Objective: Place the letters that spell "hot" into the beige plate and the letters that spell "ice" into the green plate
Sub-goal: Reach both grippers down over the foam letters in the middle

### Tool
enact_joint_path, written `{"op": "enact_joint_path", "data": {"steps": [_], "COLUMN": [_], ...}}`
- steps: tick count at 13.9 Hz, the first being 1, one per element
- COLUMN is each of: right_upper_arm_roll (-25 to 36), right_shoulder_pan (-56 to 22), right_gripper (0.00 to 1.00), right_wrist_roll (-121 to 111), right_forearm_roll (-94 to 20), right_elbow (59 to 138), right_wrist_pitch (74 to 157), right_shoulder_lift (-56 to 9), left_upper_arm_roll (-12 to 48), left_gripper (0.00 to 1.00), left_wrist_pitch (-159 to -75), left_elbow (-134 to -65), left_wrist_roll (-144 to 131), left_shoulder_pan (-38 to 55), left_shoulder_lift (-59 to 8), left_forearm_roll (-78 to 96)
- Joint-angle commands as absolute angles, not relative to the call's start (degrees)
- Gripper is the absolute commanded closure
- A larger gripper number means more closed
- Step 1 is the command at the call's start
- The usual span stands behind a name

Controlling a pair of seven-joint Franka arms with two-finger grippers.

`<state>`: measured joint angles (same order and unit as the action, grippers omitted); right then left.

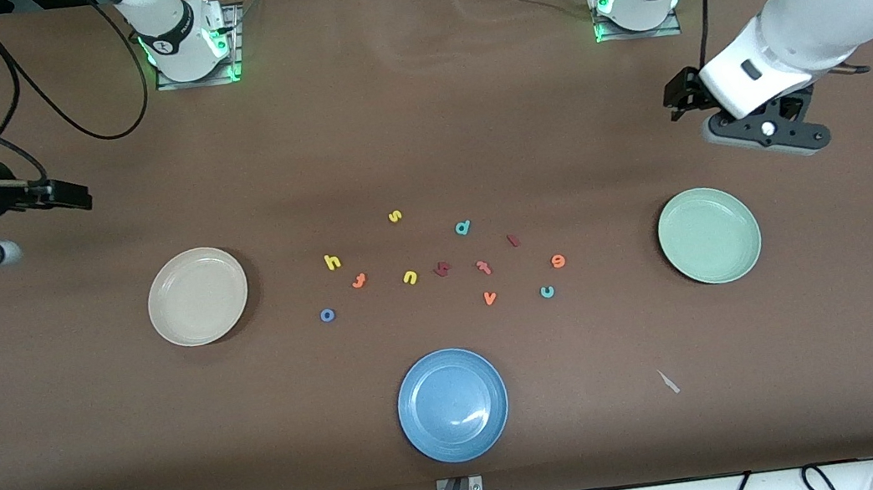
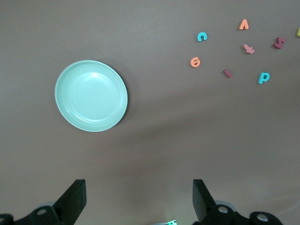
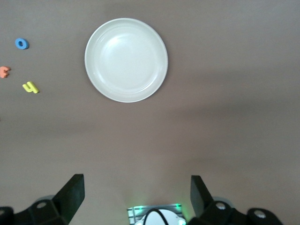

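The beige plate (image 1: 197,296) (image 3: 126,60) lies bare toward the right arm's end, the green plate (image 1: 709,234) (image 2: 91,95) bare toward the left arm's end. Between them on the table lie the yellow h (image 1: 332,262), orange t (image 1: 359,280), blue o (image 1: 328,315), dark red i (image 1: 514,241), orange e (image 1: 558,261) and teal c (image 1: 547,291). My left gripper (image 1: 677,100) (image 2: 139,197) hangs open over the table beside the green plate. My right gripper (image 1: 69,195) (image 3: 137,194) hangs open beside the beige plate. Neither holds anything.
A blue plate (image 1: 452,404) sits near the front edge. Among the letters lie a yellow s (image 1: 395,217), yellow n (image 1: 410,277), teal d (image 1: 463,228), orange v (image 1: 490,298), a redder t-like letter (image 1: 483,267) and a dark red letter (image 1: 442,269). A pale scrap (image 1: 668,381) lies toward the left arm's end.
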<state>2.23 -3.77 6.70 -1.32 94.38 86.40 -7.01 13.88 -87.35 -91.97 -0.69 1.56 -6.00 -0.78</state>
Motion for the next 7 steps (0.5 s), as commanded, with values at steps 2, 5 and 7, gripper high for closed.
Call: {"op": "enact_joint_path", "data": {"steps": [2,5,7], "right_upper_arm_roll": [1.5,1.5,1.5], "right_shoulder_pan": [-6.3,-12.8,-15.2], "right_gripper": [0.00,0.00,0.00], "right_wrist_roll": [11.7,19.5,22.7], "right_forearm_roll": [-6.3,-6.4,-6.5], "right_elbow": [93.8,95.5,95.8], "right_wrist_pitch": [91.7,100.9,107.0], "right_shoulder_lift": [-11.9,-17.3,-20.8], "left_upper_arm_roll": [17.9,19.7,20.0], "left_gripper": [0.00,0.00,0.00], "left_wrist_pitch": [-87.4,-91.4,-94.1], "left_elbow": [-90.3,-90.4,-90.4], "left_wrist_roll": [-9.4,-19.3,-25.1], "left_shoulder_pan": [1.4,1.4,2.5], "left_shoulder_lift": [-10.6,-14.4,-17.2], "left_forearm_roll": [-0.4,3.1,4.2]}}
